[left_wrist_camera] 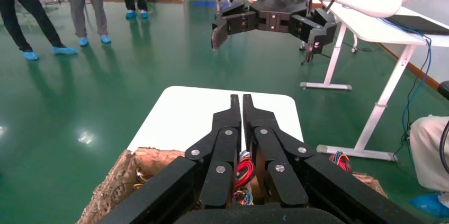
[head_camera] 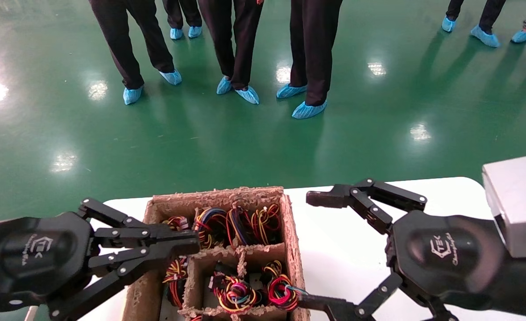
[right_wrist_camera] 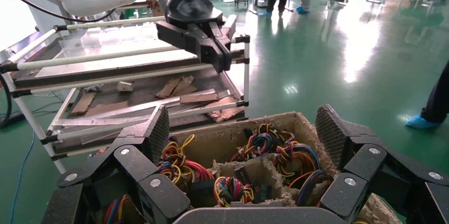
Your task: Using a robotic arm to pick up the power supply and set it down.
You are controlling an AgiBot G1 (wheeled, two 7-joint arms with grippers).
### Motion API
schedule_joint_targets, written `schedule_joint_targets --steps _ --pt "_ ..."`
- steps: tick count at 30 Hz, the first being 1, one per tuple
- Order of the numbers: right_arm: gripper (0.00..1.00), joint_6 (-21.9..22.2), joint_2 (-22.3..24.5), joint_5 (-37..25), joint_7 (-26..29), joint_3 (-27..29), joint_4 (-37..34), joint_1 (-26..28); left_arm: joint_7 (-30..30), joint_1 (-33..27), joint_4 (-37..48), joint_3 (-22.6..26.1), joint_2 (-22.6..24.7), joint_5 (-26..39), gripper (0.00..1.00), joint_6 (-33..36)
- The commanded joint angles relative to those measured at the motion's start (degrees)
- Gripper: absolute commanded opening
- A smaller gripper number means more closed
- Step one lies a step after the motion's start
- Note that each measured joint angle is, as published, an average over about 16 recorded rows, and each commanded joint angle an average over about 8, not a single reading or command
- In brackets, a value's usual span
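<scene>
The work area is a glossy green floor [head_camera: 245,133] with several standing people in dark trousers and blue shoe covers [head_camera: 308,109] at the far side. A white rounded-corner table [head_camera: 343,249] stands in front of the robot.

On the table sits a brown fibre crate with internal dividers [head_camera: 289,232]. The dividers split it into compartments. The far compartments hold coiled wire bundles in red, yellow, orange, black and blue [head_camera: 240,225]. The near compartments hold further coils, including a red-and-pink one [head_camera: 282,292] beside a yellow-and-red one [head_camera: 234,294]. The power supply units lie under these bundles; only dark fragments of their bodies show between the wires, so their faces cannot be made out.

The left black two-finger linkage gripper [head_camera: 191,244] hangs over the crate's left edge with its fingers nearly together and nothing between them; the left wrist view confirms a narrow gap runs between the two fingers [left_wrist_camera: 233,115] above the crate.

The right black two-finger linkage gripper [head_camera: 314,252] is positioned just beside the crate's right wall, over the table, with its jaws spread wide and holding nothing. In the right wrist view its two ribbed pads [right_wrist_camera: 159,128] stand well apart, with the crate between them.
</scene>
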Motion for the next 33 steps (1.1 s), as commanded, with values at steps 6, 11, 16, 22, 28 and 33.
schedule_joint_targets --steps 6,11,16,22,28,33 --pt "1.0 1.14 -0.65 -2.38 0.04 -1.14 0.03 -0.2 0.0 0.0 0.0 0.0 0.0 0.0 0.0 0.0" --pt "1.0 1.67 -1.59 -5.22 -0.51 -2.59 -0.6 -0.34 0.0 0.0 0.01 0.0 0.0 0.0 0.0 0.0" --pt "1.0 1.63 -2.51 -8.96 -1.48 -4.45 -1.66 -0.13 0.0 0.0 0.01 0.01 0.0 0.0 0.0 0.0" --pt "1.0 0.45 -3.6 -13.75 -2.87 -7.08 -3.19 0.46 0.0 -0.01 0.01 0.01 0.0 0.0 0.0 0.0" --pt "0.76 0.09 -4.84 -15.74 -4.11 -8.29 -5.25 0.59 0.01 -0.01 0.01 0.01 0.0 0.0 0.0 0.0" --pt "0.16 0.83 -6.2 -16.7 -5.27 -8.75 -7.1 0.48 0.01 -0.01 0.01 0.01 0.0 -0.01 0.0 0.0"
